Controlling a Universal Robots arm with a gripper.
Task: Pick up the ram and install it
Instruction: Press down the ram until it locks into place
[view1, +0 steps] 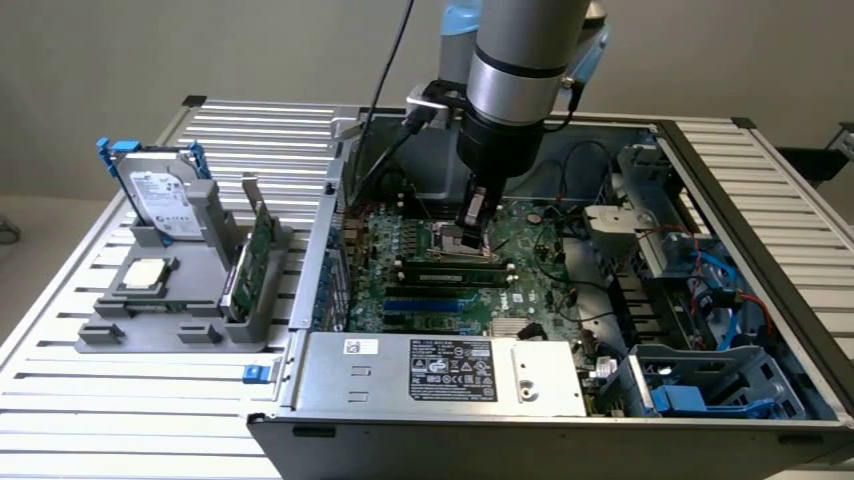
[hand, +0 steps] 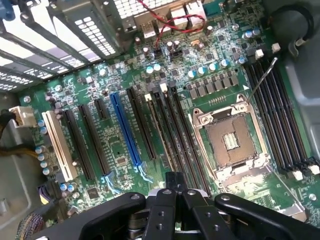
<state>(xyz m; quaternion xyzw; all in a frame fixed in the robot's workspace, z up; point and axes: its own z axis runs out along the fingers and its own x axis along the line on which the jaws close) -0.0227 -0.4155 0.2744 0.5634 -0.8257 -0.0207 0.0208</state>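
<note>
The claw (view1: 463, 238) is down inside the open case (view1: 747, 300), fingers together, just above the board (hand: 165, 75) beside the CPU socket (hand: 231, 142). A ram (view1: 454, 266) stick appears seated in a slot directly under it, long axis running across the exterior view; whether the claw touches it I cannot tell. On the bench (view1: 80, 400), a gray holder (view1: 147, 335) keeps a hard drive (view1: 163, 200) and a card (view1: 254, 265).

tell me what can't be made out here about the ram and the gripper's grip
- Exterior view: whether the ram is fully seated; too small.
- Exterior view: fingertips of the gripper, against the dark CPU socket.
- Wrist view: what the gripper touches; its own body hides the slots beneath.
</note>
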